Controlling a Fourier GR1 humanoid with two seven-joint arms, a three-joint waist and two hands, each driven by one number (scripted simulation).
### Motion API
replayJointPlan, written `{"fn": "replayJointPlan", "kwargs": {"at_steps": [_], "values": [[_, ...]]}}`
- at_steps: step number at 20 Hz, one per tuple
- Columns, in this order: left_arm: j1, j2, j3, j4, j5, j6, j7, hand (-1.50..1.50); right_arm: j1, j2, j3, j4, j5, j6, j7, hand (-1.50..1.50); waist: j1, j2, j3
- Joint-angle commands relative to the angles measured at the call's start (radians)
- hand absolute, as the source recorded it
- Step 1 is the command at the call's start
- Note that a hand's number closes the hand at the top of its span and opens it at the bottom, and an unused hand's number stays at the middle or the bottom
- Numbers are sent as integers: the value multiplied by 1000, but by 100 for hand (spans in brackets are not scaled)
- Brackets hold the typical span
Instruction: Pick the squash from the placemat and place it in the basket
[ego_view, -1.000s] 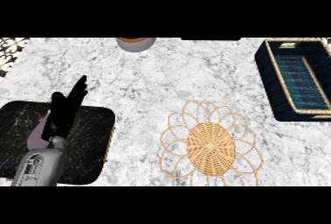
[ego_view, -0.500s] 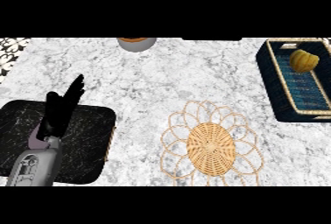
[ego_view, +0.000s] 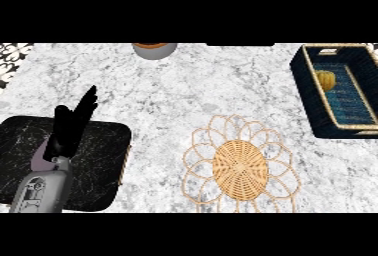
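Squash (ego_view: 325, 80) seemingly inside basket (ego_view: 310, 95)

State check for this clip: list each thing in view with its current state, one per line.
squash: lying inside the basket, no hand on it
basket: upright at the counter's right edge, holding the squash
woven placemat: flat on the counter, nothing on it
left hand: open, fingers straight, over the dark mat
dark mat: flat at the left
grey bowl: at the far edge, partly cut off
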Motion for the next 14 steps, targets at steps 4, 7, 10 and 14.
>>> {"fn": "replayJointPlan", "kwargs": {"at_steps": [4,7,10,14], "values": [[-10,-4,11,47,-7,11,-22,0,26,-96,-93,-20,-69,-70,54,-150,-10,-3,-1],[3,-10,11,29,-3,14,-22,0,66,-191,-188,-7,-152,-17,43,-150,-18,-4,0],[32,38,50,5,37,-33,-26,0,189,-223,-217,-30,-189,18,15,-150,-24,-9,-1],[39,-5,16,-34,9,6,18,0,326,-275,-283,-97,-278,111,-35,-150,-28,-11,-1]]}}
